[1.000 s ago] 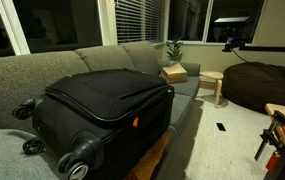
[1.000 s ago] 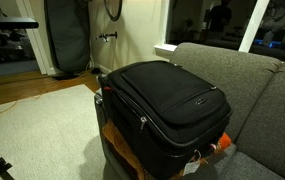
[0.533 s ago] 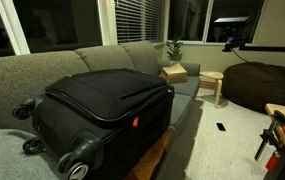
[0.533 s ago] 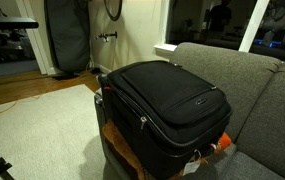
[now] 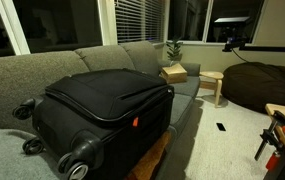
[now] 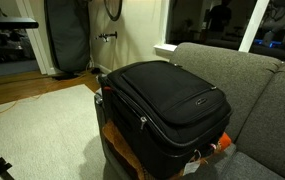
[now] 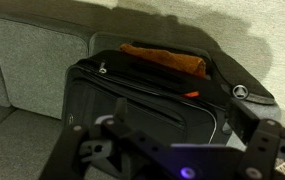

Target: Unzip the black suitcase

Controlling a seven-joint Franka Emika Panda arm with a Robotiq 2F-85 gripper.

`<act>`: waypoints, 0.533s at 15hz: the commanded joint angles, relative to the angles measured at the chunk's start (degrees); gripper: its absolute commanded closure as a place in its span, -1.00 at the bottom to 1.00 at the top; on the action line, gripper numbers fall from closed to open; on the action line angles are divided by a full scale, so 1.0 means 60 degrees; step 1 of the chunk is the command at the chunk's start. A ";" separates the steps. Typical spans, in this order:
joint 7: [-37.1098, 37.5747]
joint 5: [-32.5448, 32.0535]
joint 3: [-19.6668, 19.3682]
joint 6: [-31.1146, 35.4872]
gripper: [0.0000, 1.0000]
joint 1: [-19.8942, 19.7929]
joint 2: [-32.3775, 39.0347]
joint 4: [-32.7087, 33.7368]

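Observation:
The black suitcase [image 5: 102, 110] lies flat on a grey couch [image 5: 22, 70], wheels toward the camera, with a small red tag [image 5: 136, 122] on its side. It also shows in an exterior view [image 6: 167, 105], where a zipper pull [image 6: 142, 122] hangs at its front edge. In the wrist view the black suitcase [image 7: 142, 95] fills the middle, and my gripper [image 7: 180, 111] hangs above it, open and empty. The gripper does not show in either exterior view.
A dark brown beanbag [image 5: 267, 85] and a small wooden stool [image 5: 213, 85] stand beyond the couch, and a cardboard box [image 5: 173, 72] sits on its far end. A tall black bag [image 6: 67, 40] leans on the wall. An orange-brown object [image 7: 167, 60] lies under the suitcase.

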 commanded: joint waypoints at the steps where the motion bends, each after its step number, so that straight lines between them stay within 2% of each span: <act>1: 0.0376 -0.0297 -0.0061 0.0092 -1.00 -0.0041 0.0119 -0.0050; 8: 0.0634 -0.0433 -0.0100 0.0020 -1.00 -0.0098 0.0421 -0.0010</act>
